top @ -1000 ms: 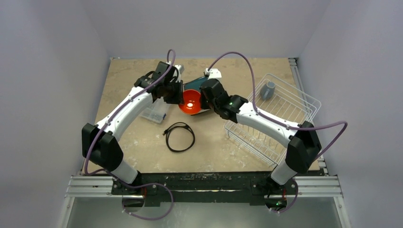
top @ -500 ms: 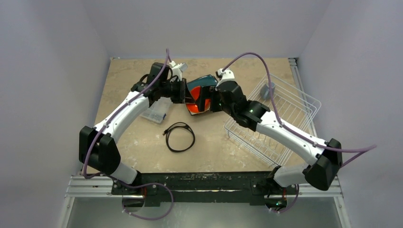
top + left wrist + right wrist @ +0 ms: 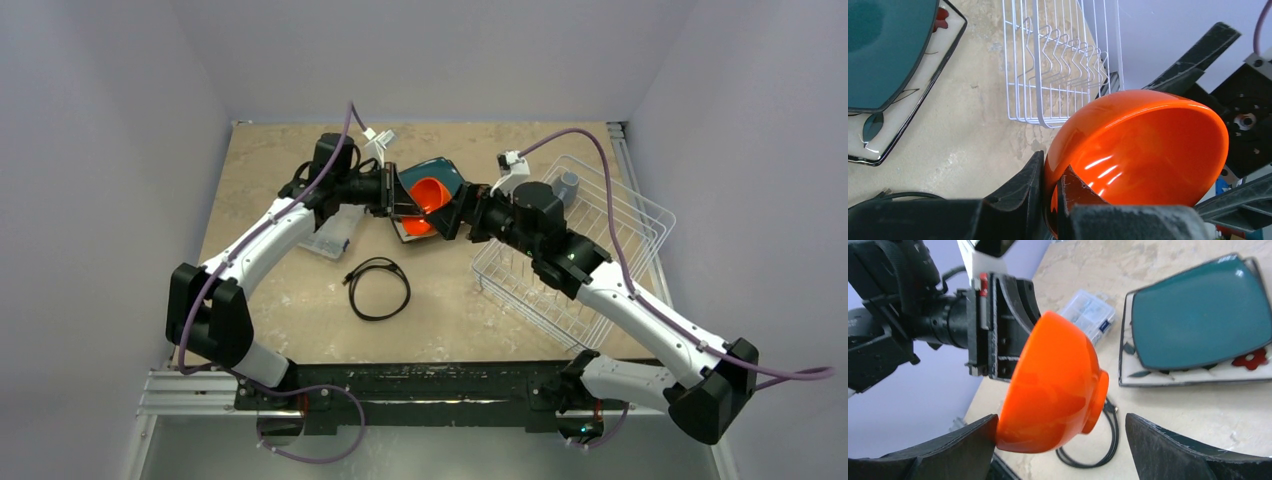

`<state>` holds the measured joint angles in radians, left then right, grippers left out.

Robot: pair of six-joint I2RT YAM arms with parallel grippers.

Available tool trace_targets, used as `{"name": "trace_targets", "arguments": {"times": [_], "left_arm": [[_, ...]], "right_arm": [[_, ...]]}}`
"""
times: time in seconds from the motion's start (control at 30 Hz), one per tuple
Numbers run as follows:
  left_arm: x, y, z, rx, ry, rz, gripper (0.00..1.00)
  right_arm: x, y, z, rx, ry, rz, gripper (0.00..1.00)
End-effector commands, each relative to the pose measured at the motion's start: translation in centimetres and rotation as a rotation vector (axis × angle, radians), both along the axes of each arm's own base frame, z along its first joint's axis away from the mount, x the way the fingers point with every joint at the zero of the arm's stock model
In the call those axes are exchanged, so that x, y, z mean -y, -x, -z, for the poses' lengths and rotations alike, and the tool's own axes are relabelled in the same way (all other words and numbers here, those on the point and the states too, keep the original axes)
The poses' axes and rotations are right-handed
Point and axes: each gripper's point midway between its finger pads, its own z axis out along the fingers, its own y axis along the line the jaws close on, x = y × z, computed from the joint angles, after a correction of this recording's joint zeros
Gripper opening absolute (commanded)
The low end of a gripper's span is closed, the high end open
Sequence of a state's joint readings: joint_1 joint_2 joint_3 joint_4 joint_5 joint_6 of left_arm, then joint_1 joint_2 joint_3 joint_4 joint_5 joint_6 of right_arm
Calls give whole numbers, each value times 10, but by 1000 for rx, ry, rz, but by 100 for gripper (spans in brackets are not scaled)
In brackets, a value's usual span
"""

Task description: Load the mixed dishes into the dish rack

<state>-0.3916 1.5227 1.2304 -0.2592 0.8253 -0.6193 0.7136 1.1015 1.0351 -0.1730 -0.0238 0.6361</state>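
Beige speckled worktop (image 3: 270, 170), plain pale walls (image 3: 110, 110). Left gripper (image 3: 1052, 180) is clamped on the orange bowl (image 3: 1143, 145) by its rim, over the worktop's far middle. The right gripper (image 3: 1063, 445) is spread wide around it, dish rack (image 3: 600, 245) by the right edge.

Left wrist view: dark teal squarish plate (image 3: 883, 50) cut off by the top and left edges, dark-rimmed square patterned plate (image 3: 913, 107) largely covered beneath it, white wire dish rack (image 3: 1058, 65) cropped at the top, black coiled cable (image 3: 903, 195) reduced to a sliver near the bottom-left corner. Right wrist view: clear plastic compartment box (image 3: 1090, 315) and cable partly hidden behind orange bowl (image 3: 1053, 390), box contents too blurred to tell. Top external view: grey-blue mug (image 3: 570, 185) too small for detail, box partly under the left arm.
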Motion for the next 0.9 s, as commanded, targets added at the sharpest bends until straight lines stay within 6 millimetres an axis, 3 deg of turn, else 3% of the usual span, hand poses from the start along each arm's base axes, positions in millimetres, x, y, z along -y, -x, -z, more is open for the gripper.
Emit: {"name": "trace_targets", "arguments": {"times": [0.0, 0.23, 0.57, 0.77, 0.87], "left_arm": [[5, 7, -29, 78, 69, 38, 0], [7, 7, -26, 66, 64, 43, 0], [10, 8, -23, 56, 58, 51, 0], [9, 9, -24, 59, 51, 48, 0], [8, 7, -23, 62, 32, 38, 0]], "right_arm": [[-8, 4, -15, -7, -134, -63, 99], [-18, 9, -17, -43, -241, -135, 97], [-16, 8, -21, -45, -271, -116, 78], [-15, 4, -15, -61, -265, -96, 44], [-13, -2, -15, -69, -254, -65, 13]]}}
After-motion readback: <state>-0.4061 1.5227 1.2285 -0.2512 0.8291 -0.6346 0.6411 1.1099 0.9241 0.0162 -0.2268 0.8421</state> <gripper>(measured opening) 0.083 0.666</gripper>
